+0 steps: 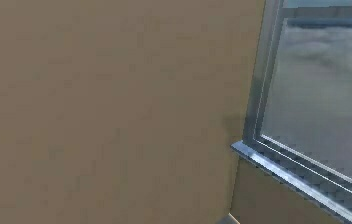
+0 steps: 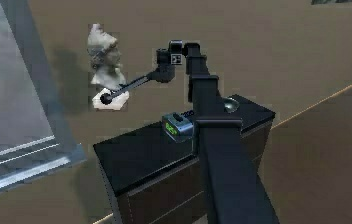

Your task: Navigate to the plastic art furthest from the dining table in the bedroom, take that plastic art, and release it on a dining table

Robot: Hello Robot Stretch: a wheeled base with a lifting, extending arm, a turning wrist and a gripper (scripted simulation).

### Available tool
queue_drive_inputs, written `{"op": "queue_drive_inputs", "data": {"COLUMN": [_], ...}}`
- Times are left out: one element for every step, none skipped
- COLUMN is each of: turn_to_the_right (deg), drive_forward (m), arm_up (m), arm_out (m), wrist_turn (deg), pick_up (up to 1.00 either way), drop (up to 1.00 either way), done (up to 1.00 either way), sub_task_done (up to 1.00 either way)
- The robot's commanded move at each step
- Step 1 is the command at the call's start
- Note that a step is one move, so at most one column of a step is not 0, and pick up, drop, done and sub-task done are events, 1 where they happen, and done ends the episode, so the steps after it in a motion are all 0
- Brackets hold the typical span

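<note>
A plain tan wall (image 1: pixel 104 100) closes the forward view, with a grey metal-framed window (image 1: pixel 314 90) at its right edge. In the arm side view the dark square arm (image 2: pixel 219 150) reaches over a black box-shaped cabinet (image 2: pixel 144 155). The gripper (image 2: pixel 112 97) holds the white plastic bust (image 2: pixel 102 55) clear of the cabinet's top, before the wall.

A metal-framed window (image 1: pixel 314 90) meets a tan wall (image 1: pixel 104 100); a black dresser (image 2: pixel 134 152) bears a small green-faced box (image 2: pixel 175 127).
</note>
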Motion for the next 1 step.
{"op": "queue_drive_inputs", "data": {"turn_to_the_right": [0.0], "drive_forward": [0.00], "arm_up": [0.00], "arm_out": [0.00], "wrist_turn": [-45.0], "pick_up": [0.00], "drop": [0.00], "done": [0.00], "sub_task_done": [0.00]}}
